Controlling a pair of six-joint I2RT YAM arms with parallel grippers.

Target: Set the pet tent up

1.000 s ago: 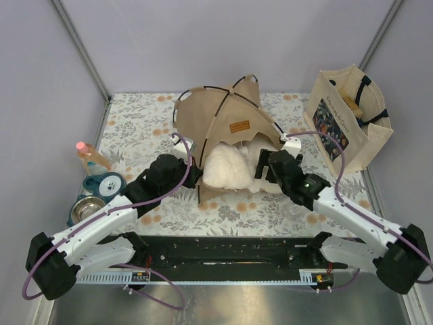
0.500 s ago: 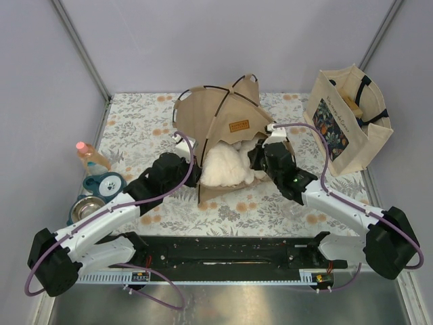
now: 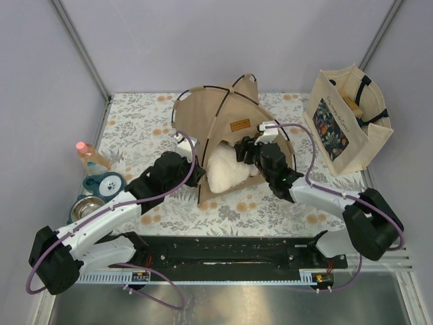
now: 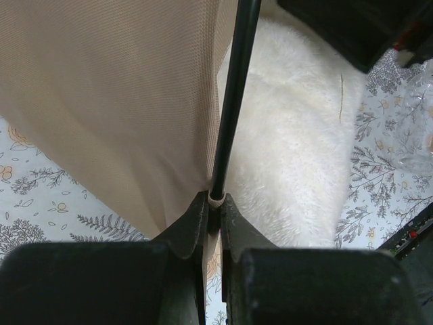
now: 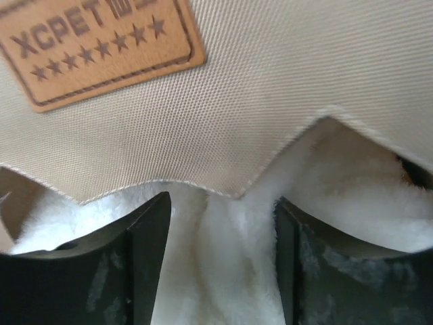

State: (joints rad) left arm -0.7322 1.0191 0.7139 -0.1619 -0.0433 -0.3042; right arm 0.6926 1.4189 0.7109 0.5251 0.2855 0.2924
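Observation:
The tan canvas pet tent (image 3: 216,112) with thin black poles stands at the table's back middle. Its brown leather label (image 3: 239,125) faces me and fills the upper left of the right wrist view (image 5: 95,40). A white fluffy cushion (image 3: 223,172) bulges out of the doorway. My left gripper (image 3: 196,177) is shut on the lower part of a black tent pole (image 4: 233,101) at the doorway's left edge. My right gripper (image 3: 245,150) is open, its fingers (image 5: 145,257) pressed into the cushion (image 5: 223,257) just under the canvas edge (image 5: 270,115).
A beige tote bag (image 3: 348,115) with a dark floral print stands at the back right. At the left edge are a bottle with a pink cap (image 3: 91,157), a teal bowl (image 3: 105,184) and a metal bowl (image 3: 86,210).
My right gripper has moved left and toward the back, pushing the cushion further into the tent doorway. The left gripper has stayed on the pole.

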